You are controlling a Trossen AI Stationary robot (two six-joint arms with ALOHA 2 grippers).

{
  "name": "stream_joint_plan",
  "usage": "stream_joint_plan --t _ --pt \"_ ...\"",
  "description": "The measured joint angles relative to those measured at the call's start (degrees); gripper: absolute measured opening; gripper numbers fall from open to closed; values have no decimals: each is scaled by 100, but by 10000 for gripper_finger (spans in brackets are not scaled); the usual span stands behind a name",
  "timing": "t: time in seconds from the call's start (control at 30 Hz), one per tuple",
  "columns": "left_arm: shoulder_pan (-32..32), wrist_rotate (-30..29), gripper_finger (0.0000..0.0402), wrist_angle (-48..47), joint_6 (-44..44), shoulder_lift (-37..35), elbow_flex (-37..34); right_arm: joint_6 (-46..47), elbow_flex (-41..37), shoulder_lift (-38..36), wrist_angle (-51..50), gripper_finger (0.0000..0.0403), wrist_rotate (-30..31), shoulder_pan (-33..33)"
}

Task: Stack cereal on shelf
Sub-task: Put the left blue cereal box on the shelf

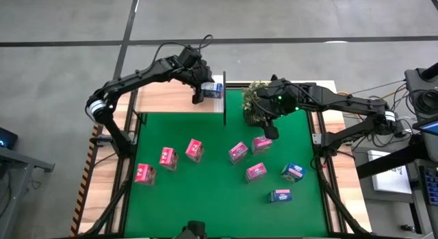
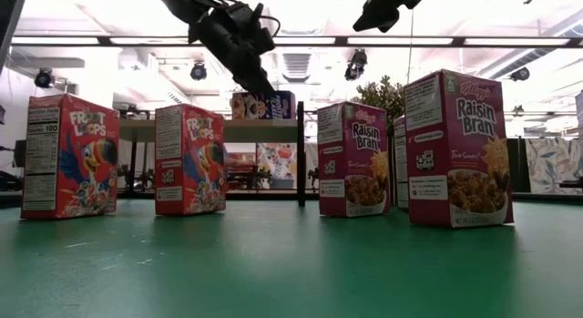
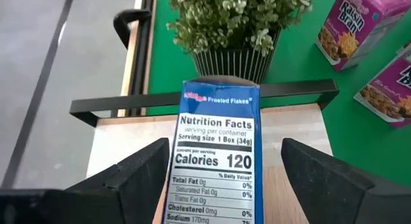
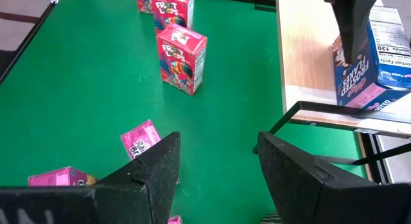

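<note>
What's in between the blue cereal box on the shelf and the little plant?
Only the shelf's black end rail runs between the blue Frosted Flakes box and the potted plant; the left wrist view shows it best.

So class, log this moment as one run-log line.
left end effector: open around blue cardboard cereal box | on pale wooden shelf | right end effector: open, empty

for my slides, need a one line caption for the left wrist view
Left gripper, open, straddles a blue Frosted Flakes box on the shelf, potted plant beyond.
</note>
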Motion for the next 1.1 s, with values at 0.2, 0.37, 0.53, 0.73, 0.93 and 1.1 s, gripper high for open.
stream_joint_plan --t 0.2,0.37,0.53,0.73,0.93,1.1 --pt "0 -2 242 -1 59 6 -1 -20 0 0 -1 196 0 0" --pt "0 -4 202 -5 59 4 -3 -35 0 0 4 196 0 0" --pt "-2 -4 167 -8 59 4 -3 -39 0 0 4 196 0 0" --pt "-2 -4 153 -5 46 -27 -5 -40 0 0 11 196 0 0" --pt "28 561 153 -5 -59 -168 -7 -39 0 0 20 196 0 0" --pt "57 851 152 300 -190 -317 -44 -39 -2 0 35 196 -2 2"
